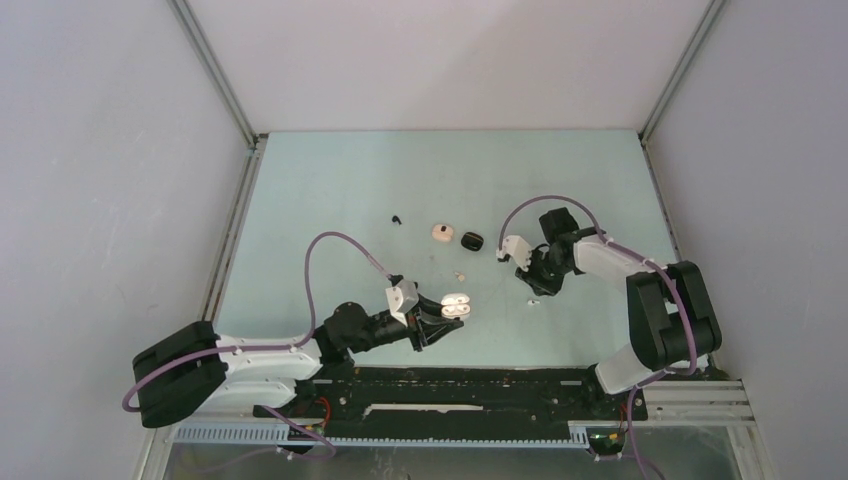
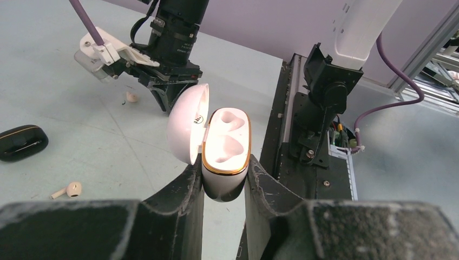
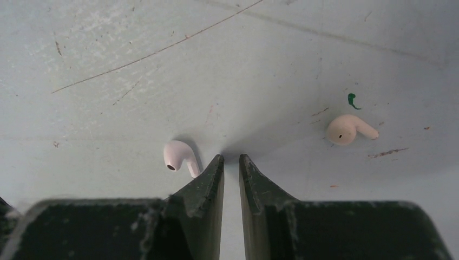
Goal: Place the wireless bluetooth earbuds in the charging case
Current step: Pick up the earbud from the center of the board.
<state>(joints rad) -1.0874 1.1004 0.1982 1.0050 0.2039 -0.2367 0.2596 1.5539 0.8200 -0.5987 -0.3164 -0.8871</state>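
Table (image 1: 330,180): pale green. All the gear sits mid-table, in front of the arms.

Left gripper (image 2: 223,172): clamped on the lower body of the white case (image 2: 227,146). It holds the case up off the table, with the mouth towards the wrist camera.

Right gripper (image 3: 231,162): down near the table, tips just a slit apart with nothing between them.

White case: lid (image 2: 184,124) swung open to the side, gold rim, and both wells look empty. It's a smooth, rounded shell, so I'd guess it can twist in the grip if pushed.

Black case (image 2: 21,142): shut, lying on the table well away from the white one.

Beige case (image 1: 440,232): on the table just beside the black case.

White bud (image 3: 177,154): on the table, right against the outside of one right finger, not between the jaws. It's probably the match for the white case.

Beige bud (image 3: 346,130): on the table, off to the other side of the jaws.

Handling: the buds look tiny, light, hard and glossy, so they should be slippery and likely to squirt out. I'd pinch across the fat head, or low on the stem, and keep it gentle.

Green mark (image 3: 352,99): a squiggle next to the beige bud.

Hard to tell: can't say if the white bud actually touches the finger. There's no second white bud in sight. The black speck (image 1: 398,219) further out is too small to call.
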